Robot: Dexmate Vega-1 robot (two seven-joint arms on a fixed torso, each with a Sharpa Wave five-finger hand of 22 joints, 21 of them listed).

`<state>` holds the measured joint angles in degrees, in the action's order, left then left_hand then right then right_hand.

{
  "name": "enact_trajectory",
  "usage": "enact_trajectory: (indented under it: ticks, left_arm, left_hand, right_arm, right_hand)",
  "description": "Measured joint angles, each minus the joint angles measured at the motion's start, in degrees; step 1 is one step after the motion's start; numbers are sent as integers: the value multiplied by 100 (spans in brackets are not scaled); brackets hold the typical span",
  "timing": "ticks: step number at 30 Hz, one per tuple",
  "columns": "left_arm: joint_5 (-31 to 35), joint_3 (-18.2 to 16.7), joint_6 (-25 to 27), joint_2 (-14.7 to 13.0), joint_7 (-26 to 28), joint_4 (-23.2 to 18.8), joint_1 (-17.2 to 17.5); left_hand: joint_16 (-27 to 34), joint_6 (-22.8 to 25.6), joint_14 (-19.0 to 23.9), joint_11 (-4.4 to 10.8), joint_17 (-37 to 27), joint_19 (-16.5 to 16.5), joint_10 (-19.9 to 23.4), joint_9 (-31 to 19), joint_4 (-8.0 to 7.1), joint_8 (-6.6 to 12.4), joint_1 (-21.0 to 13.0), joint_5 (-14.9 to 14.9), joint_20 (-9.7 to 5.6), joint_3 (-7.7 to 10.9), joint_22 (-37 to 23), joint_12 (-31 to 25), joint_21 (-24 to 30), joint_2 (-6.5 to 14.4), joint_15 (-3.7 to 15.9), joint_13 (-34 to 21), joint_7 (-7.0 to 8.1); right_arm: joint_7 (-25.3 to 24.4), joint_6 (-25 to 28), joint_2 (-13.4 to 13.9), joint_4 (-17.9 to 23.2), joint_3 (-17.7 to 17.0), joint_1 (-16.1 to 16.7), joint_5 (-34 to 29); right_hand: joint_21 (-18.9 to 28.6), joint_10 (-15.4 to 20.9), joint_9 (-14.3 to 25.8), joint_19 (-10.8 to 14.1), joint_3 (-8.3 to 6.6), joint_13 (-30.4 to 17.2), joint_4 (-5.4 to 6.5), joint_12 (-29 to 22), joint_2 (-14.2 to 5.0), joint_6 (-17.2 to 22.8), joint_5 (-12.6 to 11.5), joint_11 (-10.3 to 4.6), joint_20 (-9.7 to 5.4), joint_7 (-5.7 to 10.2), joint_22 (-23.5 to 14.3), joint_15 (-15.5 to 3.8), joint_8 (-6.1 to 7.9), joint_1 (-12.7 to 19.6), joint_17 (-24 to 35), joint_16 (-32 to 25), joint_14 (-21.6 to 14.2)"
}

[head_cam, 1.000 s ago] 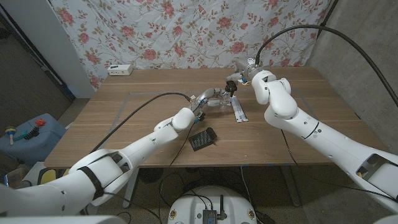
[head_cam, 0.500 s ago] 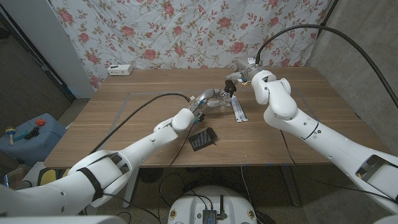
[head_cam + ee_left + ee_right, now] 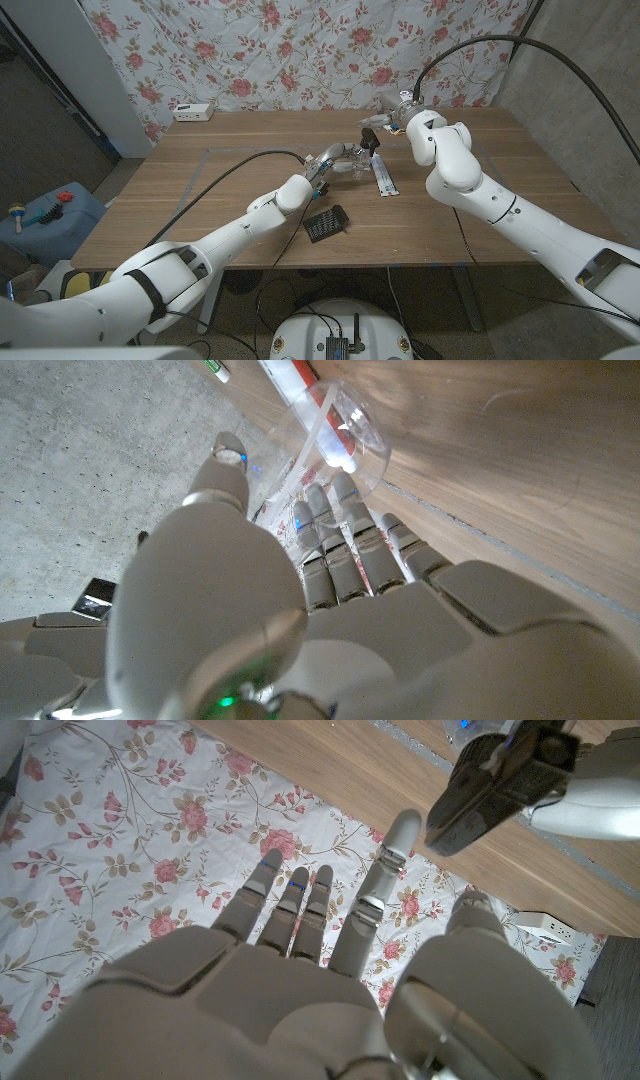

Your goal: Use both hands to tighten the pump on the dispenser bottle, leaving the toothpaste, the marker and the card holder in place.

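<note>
White plastic fingers of the left hand [image 3: 331,158] wrap the clear plastic dispenser bottle [image 3: 352,165], gripping it near the middle of the wooden bench [image 3: 200,210]; the left wrist view shows those fingers [image 3: 345,555] curled against the transparent wall of the bottle [image 3: 335,435], with its inner tube visible through the plastic. Just above it, the right hand [image 3: 385,118] hovers with fingers spread and holding nothing (the right wrist view shows the fingers [image 3: 300,905] splayed against the flowered cloth), beside the dark pump head [image 3: 373,138] on top of the bottle. Whether a fingertip touches the pump I cannot tell. To the robot's right of the bottle lies a white toothpaste tube [image 3: 383,181], flat on the bench. Nearer the robot sits a black mesh card holder [image 3: 326,223], apart from both. At the bench's far left corner rests a white power strip [image 3: 193,112].
</note>
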<state>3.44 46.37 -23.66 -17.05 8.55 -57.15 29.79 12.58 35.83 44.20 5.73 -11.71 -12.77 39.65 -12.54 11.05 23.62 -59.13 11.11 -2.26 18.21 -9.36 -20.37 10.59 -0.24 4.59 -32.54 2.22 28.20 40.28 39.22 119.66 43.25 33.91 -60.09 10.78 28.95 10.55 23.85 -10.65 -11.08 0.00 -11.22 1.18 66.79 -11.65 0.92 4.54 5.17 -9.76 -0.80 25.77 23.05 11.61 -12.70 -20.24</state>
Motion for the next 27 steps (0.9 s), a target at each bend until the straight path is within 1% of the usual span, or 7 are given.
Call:
enact_trajectory:
  ticks: [3,11,13,17,21,22,27]
  left_arm:
    - [-1,-1,-5,0,0,4,0]
    - [-5,-4,-11,-2,-5,4,0]
    - [-5,-6,-12,-5,-8,1,0]
    - [-6,-7,-17,-12,-19,-14,3]
    - [-6,-8,-19,-18,-28,-31,8]
    - [-6,-8,-19,-20,-31,-35,9]
    - [1,-9,-26,-31,-37,-57,12]
  left_hand:
    - [0,0,0,0,0,0,0,0,0,-4,0,0,0,0,0,0,0,0,0,0,0]
    - [0,0,0,-21,1,0,21,0,0,-7,0,-1,0,0,0,4,0,0,0,1,0]
    - [0,0,0,-21,1,0,21,0,0,-7,0,-1,0,0,0,6,0,0,0,2,0]
    - [0,0,0,-21,1,0,21,0,0,-7,0,-11,0,0,0,7,0,0,0,2,0]
    - [0,0,0,-21,2,0,21,0,-1,-7,0,-11,0,-1,0,8,0,0,0,3,0]
    - [0,0,0,-21,2,0,21,0,-1,-7,0,-11,0,0,0,9,0,0,0,3,0]
    - [0,0,0,-21,3,0,21,0,-1,21,0,-11,0,-1,0,24,0,0,0,4,0]
  right_arm:
    - [6,-20,45,54,-37,22,-4]
    - [-94,-241,229,236,-256,156,90]
    - [-138,-314,267,268,-307,183,179]
    - [-133,-417,369,367,-433,225,339]
    - [-59,-480,494,449,-560,244,499]
    - [-46,-496,532,471,-593,249,527]
    - [9,-648,702,578,-745,291,771]
  right_hand:
    - [0,-31,0,-28,23,0,23,0,22,-198,0,31,28,-6,0,0,-109,-68,0,0,0]
    - [-22,-331,53,-210,44,0,-2,42,8,-1030,0,49,104,24,0,74,-498,-126,-11,106,179]
    - [-22,-406,54,-258,1,0,-89,63,0,-1230,0,51,135,55,0,97,-588,-95,-16,111,225]
    - [-22,-601,79,-404,-124,-26,-217,70,-88,-1574,0,21,171,134,0,125,-738,145,-16,151,378]
    - [-22,-844,106,-498,-216,-27,-391,85,-142,-1965,-1,23,150,216,0,167,-895,347,-16,151,584]
    - [-22,-926,117,-514,-235,-26,-439,85,-119,-2067,-1,22,166,242,0,173,-938,388,-33,177,651]
    - [-22,-1237,155,-614,-338,-26,-653,107,-114,-2566,-1,19,144,443,0,204,-1122,661,-43,194,864]
